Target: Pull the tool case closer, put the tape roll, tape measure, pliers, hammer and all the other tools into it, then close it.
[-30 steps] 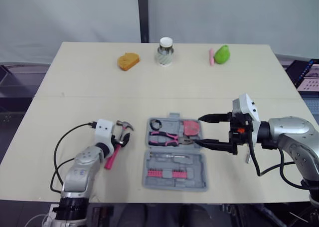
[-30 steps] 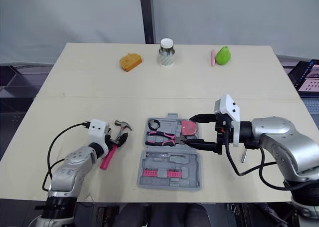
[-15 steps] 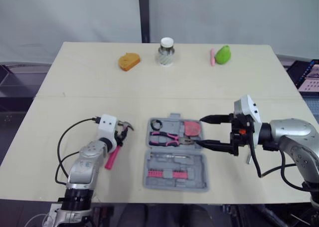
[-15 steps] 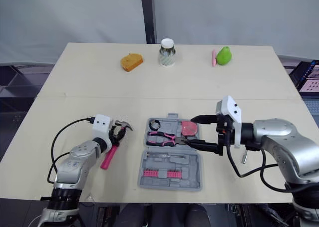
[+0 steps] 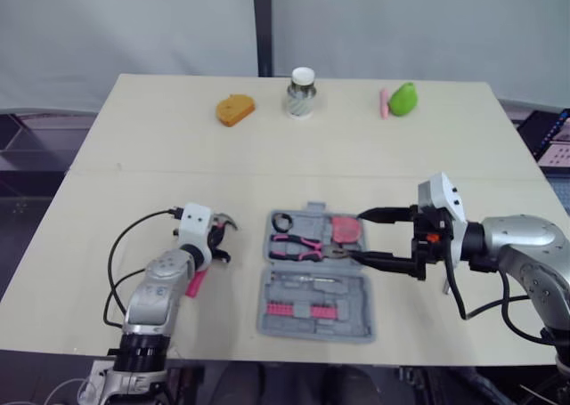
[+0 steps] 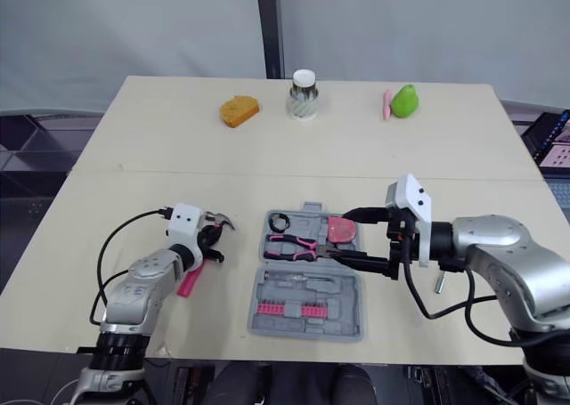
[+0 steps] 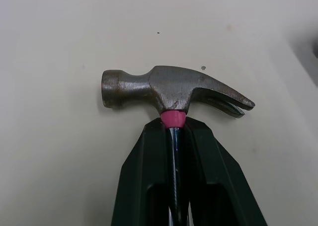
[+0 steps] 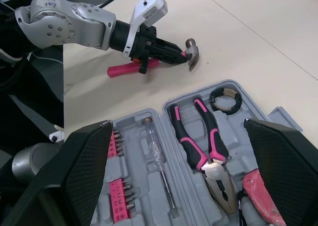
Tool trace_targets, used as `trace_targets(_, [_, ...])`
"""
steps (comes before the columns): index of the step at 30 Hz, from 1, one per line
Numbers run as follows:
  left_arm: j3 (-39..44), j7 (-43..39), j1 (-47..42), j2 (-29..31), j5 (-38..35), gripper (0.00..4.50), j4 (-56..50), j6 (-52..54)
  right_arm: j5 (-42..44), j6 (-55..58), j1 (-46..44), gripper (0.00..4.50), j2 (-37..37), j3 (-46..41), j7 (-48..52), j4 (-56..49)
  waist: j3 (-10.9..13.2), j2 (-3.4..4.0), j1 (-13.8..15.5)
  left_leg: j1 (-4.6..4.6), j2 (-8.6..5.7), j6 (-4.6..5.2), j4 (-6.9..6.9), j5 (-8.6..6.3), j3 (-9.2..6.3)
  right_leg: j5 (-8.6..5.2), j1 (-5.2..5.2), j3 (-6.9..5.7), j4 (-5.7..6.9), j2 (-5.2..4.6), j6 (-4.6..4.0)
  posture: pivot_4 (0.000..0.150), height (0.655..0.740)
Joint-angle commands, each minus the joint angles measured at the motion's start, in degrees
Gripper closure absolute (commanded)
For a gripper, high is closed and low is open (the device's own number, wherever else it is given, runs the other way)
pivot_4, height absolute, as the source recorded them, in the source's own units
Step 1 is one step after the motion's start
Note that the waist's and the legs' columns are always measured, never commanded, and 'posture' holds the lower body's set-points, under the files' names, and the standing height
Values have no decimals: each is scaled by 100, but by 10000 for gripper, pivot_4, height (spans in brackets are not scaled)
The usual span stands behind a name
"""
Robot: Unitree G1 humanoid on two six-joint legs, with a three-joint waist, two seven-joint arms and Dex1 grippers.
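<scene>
Left hand forward, tight on hammer

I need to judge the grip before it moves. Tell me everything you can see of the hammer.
The hammer is a small claw hammer with a worn grey metal head, pink collar, dark shaft and pink handle. The left tool is shut on the shaft just below the head, one black finger on each side. It is low over the table, left of the open case, head away from the robot, handle running back under the arm.
</scene>
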Motion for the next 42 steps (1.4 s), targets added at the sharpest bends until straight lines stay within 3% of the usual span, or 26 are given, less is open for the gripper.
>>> trace_targets(1, [-310,-901,-103,561,-225,44380,-588,203,279,7,113,0,-257,-384,183,-453,3,-1,-3,-2,1,0,-1,0,0,0,-2,-1,0,1,0,1500,7400])
trace_targets(5, [-744,-2397,-634,1862,-694,44380,-1559,837,281,-117,440,0,-682,-573,564,-621,29,-31,-25,-21,5,0,-4,0,0,0,-19,-2,-5,6,0,1500,7400])
trace_targets(8, [-1145,-3071,-996,2454,-933,44380,-1987,1203,78,-310,740,0,-812,-570,627,-664,28,-30,-49,-21,4,0,-7,0,4,0,-16,3,-10,6,0,1500,7400])
trace_targets(14, [-2531,-3988,-1949,2998,-922,44380,-2524,1786,-673,-870,1465,0,-841,-480,493,-667,30,-32,-118,-20,4,0,-16,0,7,0,-16,2,-16,7,0,1500,7400])
trace_targets(22, [-3896,-3940,-2734,2554,-489,44380,-2444,2105,-763,-879,2112,0,-792,-925,313,-935,31,-32,-122,-23,5,1,-15,0,6,0,-17,2,-17,9,0,1500,7400])
trace_targets(28, [-4665,-3618,-3216,1780,-115,44380,-2207,2493,-793,-880,2454,0,-813,-1292,276,-967,32,-34,-92,-26,5,2,-6,0,4,0,-16,1,-15,9,1,1500,7400])
trace_targets(42, [-4979,-3173,-3381,708,-45,44380,-1685,2890,-482,-774,2782,0,-1361,-2151,1207,-603,32,-33,-104,-26,4,6,-4,-1,5,1,-16,3,-14,8,2,1500,7400])
